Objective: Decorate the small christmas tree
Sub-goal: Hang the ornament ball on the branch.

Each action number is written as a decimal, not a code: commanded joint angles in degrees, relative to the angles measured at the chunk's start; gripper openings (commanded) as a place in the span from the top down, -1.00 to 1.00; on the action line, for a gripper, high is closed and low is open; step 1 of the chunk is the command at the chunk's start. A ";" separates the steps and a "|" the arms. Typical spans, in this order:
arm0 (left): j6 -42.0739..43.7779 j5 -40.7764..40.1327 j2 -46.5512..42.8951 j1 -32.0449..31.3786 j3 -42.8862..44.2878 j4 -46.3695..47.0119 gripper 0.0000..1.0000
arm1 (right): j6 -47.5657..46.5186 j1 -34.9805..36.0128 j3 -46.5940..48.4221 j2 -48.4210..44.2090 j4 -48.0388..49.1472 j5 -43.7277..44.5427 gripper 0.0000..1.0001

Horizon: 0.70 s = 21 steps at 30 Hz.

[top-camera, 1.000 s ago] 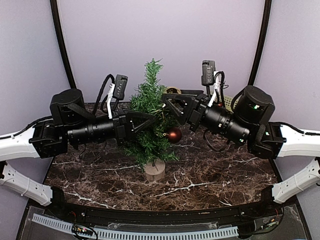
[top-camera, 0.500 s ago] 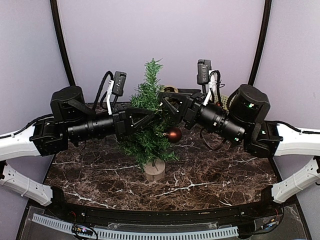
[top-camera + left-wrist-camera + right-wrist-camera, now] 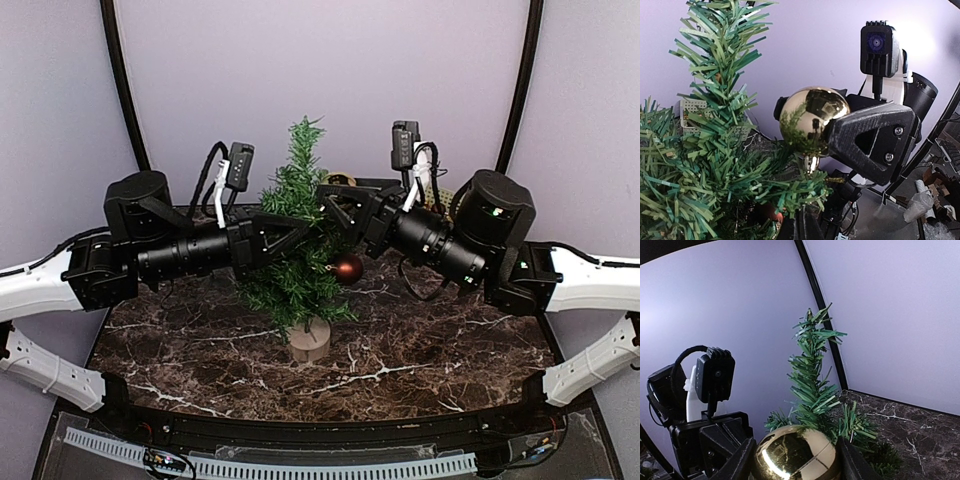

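1. Centre table: the small tree (image 3: pixel 295 290) stands upright on its round wooden stump (image 3: pixel 310 342) on the dark marble table (image 3: pixel 430 345), with both arms reaching in at mid-height from either side.
2. The right gripper (image 3: pixel 338 212) has its fingers (image 3: pixel 737 462) clamped on either side of a gold bauble (image 3: pixel 796 454), held just beside the upper branches. The bauble's cap (image 3: pixel 812 162) points down toward a branch tip.
3. The left gripper (image 3: pixel 290 233) is buried among the needles on the opposite side. Its fingers are closed; whether on a branch cannot be told.
4. A red bauble (image 3: pixel 348 268) already hangs from a branch on the right side.
5. Handling, as a judgement: the tree looks light and top-heavy on its narrow base, so a sideways push could tip it. The branches appear thin and springy and will likely give under a bauble's weight. The firmest hold is probably low on the trunk or at a branch root, not at the bristly tips. The glossy bauble looks slippery and possibly breakable.
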 commanded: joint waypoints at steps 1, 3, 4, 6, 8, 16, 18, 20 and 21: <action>0.01 1.07 0.18 0.41 0.59 0.10 1.00 | -0.28 0.58 1.25 0.03 0.11 0.62 0.03; 0.04 0.81 0.50 0.41 0.69 -0.47 1.00 | -0.35 0.63 1.12 0.01 -0.06 0.76 0.03; 0.04 0.38 0.68 0.41 0.69 -0.85 1.00 | -0.36 0.56 1.12 0.06 -0.20 1.09 0.03; 0.07 0.03 0.90 0.41 0.67 -1.14 1.00 | -0.45 0.56 1.21 0.27 -0.58 1.46 0.03; 0.12 -0.52 1.00 0.41 0.61 -1.15 1.00 | -0.41 0.55 1.21 0.63 -0.76 1.84 0.03; 0.11 -2.40 0.68 0.41 0.77 -1.16 1.00 | -0.86 0.61 1.33 1.36 -0.11 3.18 0.03; 0.20 -2.97 0.37 0.41 0.78 -0.86 1.00 | -1.20 0.63 1.65 1.49 0.14 3.20 0.03; 0.36 -3.27 0.15 0.47 0.96 -0.58 1.00 | -1.58 0.55 1.90 1.57 0.54 3.17 0.03; 0.42 -3.32 -0.02 0.49 1.07 -0.40 1.00 | -1.78 0.55 1.95 1.59 0.67 3.26 0.03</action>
